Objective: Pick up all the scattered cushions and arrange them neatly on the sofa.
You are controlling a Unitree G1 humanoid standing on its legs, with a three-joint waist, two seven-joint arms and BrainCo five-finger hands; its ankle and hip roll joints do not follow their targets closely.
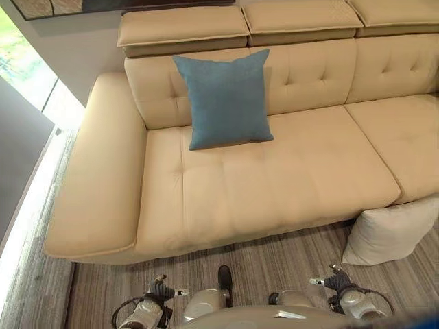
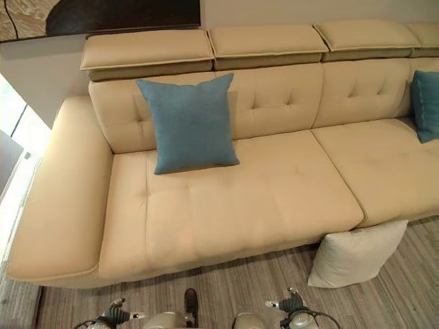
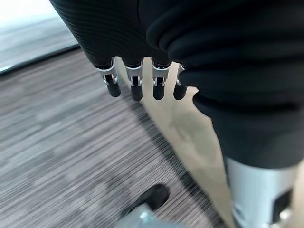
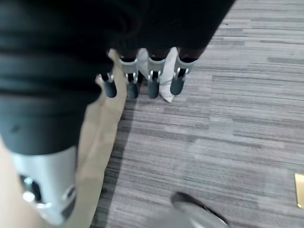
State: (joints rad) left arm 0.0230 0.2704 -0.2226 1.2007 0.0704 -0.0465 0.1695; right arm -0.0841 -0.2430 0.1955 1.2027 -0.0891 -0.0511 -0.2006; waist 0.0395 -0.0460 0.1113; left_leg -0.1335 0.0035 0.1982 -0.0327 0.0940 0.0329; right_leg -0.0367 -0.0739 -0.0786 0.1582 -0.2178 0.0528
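Observation:
A blue cushion (image 1: 226, 99) stands upright on the beige sofa (image 1: 274, 185), leaning against the backrest near its left end. A second blue cushion (image 2: 428, 104) leans on the backrest far to the right. A cream cushion (image 1: 386, 233) lies on the floor, propped against the sofa's front edge on the right, and shows past the right hand's fingers as a pale corner (image 4: 166, 92). My left hand (image 3: 136, 85) hangs low by my side, fingers straight and holding nothing. My right hand (image 4: 152, 84) hangs the same way, open, a short way from the cream cushion.
Grey striped carpet (image 1: 260, 264) runs along the sofa's front. The sofa's wide left armrest (image 1: 96, 178) borders a bright window strip (image 1: 27, 75) at floor level. A dark framed picture (image 2: 103, 17) hangs on the wall behind.

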